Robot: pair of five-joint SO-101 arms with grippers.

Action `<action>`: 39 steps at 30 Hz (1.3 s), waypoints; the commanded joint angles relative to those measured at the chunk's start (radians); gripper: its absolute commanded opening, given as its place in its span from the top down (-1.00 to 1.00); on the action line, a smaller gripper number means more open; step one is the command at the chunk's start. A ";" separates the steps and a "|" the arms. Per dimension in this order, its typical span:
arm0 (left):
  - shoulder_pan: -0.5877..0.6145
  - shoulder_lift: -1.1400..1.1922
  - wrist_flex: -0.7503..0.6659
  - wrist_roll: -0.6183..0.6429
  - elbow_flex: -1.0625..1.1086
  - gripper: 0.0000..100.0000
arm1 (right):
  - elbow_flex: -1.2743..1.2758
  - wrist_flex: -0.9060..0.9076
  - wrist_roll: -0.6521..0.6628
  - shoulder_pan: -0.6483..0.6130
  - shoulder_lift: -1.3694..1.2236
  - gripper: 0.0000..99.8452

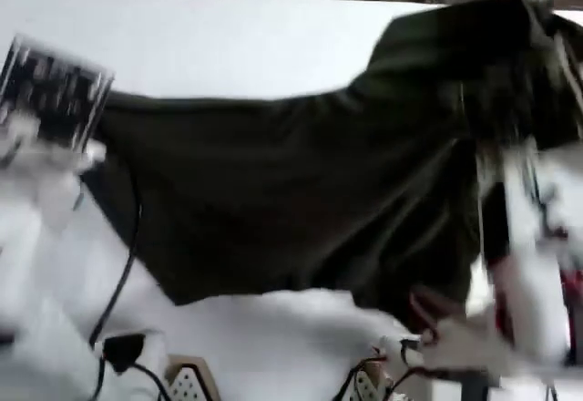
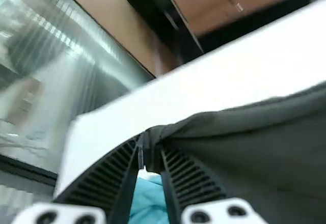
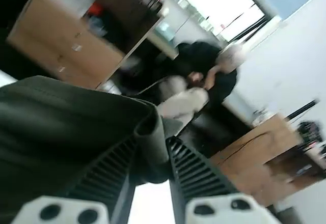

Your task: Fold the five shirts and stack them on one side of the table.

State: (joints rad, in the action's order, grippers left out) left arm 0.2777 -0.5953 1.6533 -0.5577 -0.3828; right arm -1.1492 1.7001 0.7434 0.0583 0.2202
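High view: the dark shirt (image 1: pixel 301 200) hangs stretched across the middle of the white surface (image 1: pixel 228 46). It is drawn out wide from the left side to the far right corner. Its lower hem sags toward the near edge, and its right end is lifted higher than the left.

In the left wrist view, the left tool (image 2: pixel 150 158) has its ribbed fingers nearly closed on a bunched corner of the shirt, and the cloth runs away from it taut. In the right wrist view, the right tool (image 3: pixel 153 158) is likewise pinched tight on a rolled fold of the same shirt, at its far right end.

Low between the left tool's fingers a light blue cloth (image 2: pixel 147 198) shows. It may be another shirt, but that cannot be told. A black cable (image 1: pixel 118 282) trails over the near left of the surface.

I judge the step in hand to be spreading: one shirt is held up between both arms so it can be laid out flat before any fold is made. No folded stack can be seen, so the task looks early.

The next move calls for both arms to come down together, with the cloth held tight enough that it lands smooth. The sagging hem should touch first without doubling under. The right end has to drop further to level with the left. Neither grip should loosen until the shirt lies flat.
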 commanded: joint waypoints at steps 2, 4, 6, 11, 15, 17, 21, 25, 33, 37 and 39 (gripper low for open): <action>-0.097 0.121 -0.051 -0.003 0.067 0.95 | 0.068 -0.061 -0.037 0.004 -0.125 0.96; -0.120 0.186 -0.083 -0.003 0.088 0.95 | 0.097 -0.090 -0.049 0.004 -0.188 0.96; -0.127 0.250 -0.129 -0.003 0.099 0.95 | 0.120 -0.116 -0.051 0.004 -0.252 0.96; -0.127 0.416 -0.204 -0.008 0.096 0.95 | 0.143 -0.177 -0.051 0.012 -0.410 0.96; -0.127 0.548 -0.215 -0.009 0.096 0.95 | 0.141 -0.185 -0.046 0.013 -0.532 0.96; -0.126 0.600 -0.203 -0.009 0.097 0.95 | 0.141 -0.180 -0.044 0.019 -0.584 0.96; -0.130 0.654 -0.121 -0.011 0.097 0.95 | 0.141 -0.143 -0.048 0.062 -0.633 0.96; -0.181 0.658 -0.011 -0.011 0.104 0.95 | 0.132 -0.065 -0.043 0.114 -0.630 0.95; -0.258 0.654 0.123 -0.005 0.113 0.95 | 0.199 0.001 -0.029 0.206 -0.529 0.95; -0.262 0.614 0.112 -0.009 0.223 0.95 | 0.381 0.002 0.028 0.191 -0.383 0.95; -0.265 0.566 0.069 -0.012 0.314 0.95 | 0.482 -0.002 0.029 0.179 -0.298 0.95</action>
State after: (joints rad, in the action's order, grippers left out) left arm 0.0215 0.0568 1.7499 -0.5577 -0.1496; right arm -0.7687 1.7001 0.7587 0.2486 -0.2355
